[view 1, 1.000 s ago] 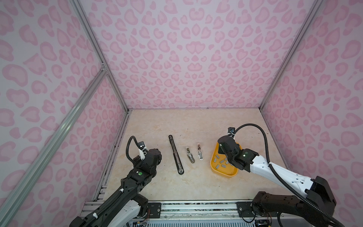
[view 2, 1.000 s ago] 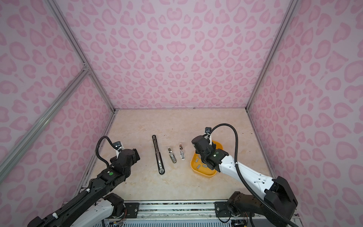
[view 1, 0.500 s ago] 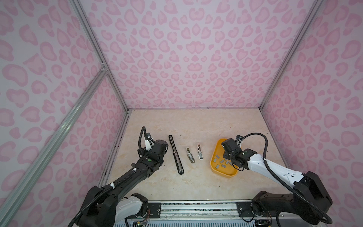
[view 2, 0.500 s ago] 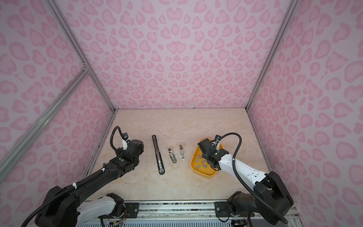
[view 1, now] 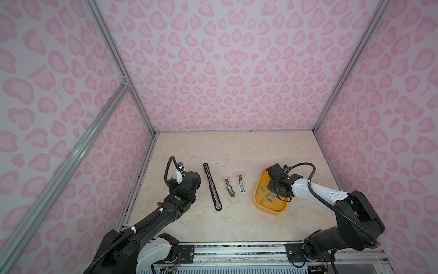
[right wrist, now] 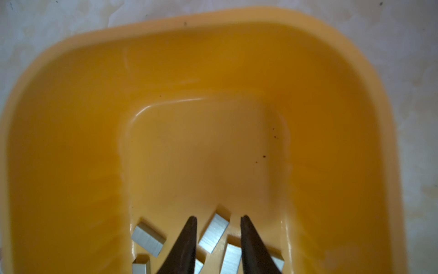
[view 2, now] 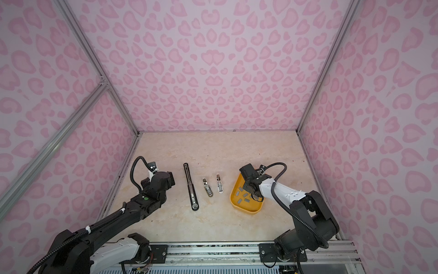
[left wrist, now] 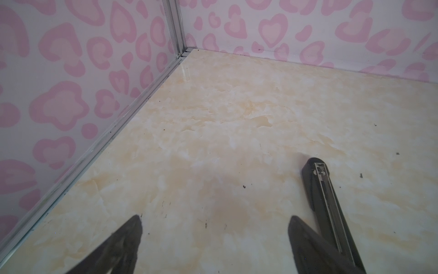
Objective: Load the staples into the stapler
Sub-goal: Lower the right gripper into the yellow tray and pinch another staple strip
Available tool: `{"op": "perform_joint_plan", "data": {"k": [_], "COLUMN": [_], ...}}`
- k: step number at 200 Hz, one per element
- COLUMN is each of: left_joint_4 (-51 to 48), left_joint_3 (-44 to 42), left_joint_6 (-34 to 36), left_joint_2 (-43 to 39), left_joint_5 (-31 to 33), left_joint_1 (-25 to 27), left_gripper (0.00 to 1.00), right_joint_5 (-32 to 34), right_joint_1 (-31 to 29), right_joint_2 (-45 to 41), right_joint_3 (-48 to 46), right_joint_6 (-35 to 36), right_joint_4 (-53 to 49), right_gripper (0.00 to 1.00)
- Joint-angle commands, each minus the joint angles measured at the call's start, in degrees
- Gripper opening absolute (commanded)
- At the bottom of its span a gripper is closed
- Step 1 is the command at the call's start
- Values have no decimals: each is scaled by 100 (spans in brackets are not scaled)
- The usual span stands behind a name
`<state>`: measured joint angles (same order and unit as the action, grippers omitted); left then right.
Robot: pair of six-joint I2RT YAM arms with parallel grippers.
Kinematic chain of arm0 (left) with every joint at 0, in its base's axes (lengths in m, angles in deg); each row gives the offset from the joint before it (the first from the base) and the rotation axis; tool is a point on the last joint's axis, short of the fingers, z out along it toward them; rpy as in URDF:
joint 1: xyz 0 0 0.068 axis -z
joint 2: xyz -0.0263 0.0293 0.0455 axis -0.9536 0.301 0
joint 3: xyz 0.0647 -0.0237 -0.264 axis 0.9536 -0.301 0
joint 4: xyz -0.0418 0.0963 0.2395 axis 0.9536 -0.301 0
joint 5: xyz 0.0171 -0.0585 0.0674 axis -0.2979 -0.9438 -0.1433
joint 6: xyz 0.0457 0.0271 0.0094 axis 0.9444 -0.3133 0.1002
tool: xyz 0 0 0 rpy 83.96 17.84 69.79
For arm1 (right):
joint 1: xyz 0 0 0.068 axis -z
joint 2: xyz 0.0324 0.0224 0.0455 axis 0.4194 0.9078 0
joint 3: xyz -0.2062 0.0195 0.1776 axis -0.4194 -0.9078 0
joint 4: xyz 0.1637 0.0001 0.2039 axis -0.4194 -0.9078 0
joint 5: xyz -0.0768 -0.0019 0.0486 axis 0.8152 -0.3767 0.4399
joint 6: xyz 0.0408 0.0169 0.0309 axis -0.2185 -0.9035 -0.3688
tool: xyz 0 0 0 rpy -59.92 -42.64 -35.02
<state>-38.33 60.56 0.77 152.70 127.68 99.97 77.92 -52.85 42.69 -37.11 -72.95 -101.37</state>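
Below, marbled tabletop (pink walls), left end effector spread, right end effector parted

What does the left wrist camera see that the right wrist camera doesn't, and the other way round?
Only the left wrist view: the end of the long black stapler, the pink heart walls, and the left gripper wide open over bare table. Only the right wrist view: the orange tray, grey staples in it, and the right gripper, jaws apart either side of one strip. Both: the beige marble table and dark fingertips.
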Motion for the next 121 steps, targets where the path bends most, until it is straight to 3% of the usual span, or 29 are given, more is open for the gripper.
{"op": "perform_joint_plan", "data": {"k": [1, 121], "left_joint_4": [173, 172], "left_joint_3": [67, 14], "left_joint_6": [8, -21], "left_joint_2": [26, -50], "left_joint_5": [55, 81], "left_joint_1": [2, 2], "left_gripper": [97, 97], "right_joint_5": [-82, -348], "right_joint_1": [8, 9], "right_joint_2": [74, 544], "right_joint_3": [-13, 162], "right_joint_6": [-83, -28], "right_joint_4": [49, 156], "right_gripper": [33, 33]}}
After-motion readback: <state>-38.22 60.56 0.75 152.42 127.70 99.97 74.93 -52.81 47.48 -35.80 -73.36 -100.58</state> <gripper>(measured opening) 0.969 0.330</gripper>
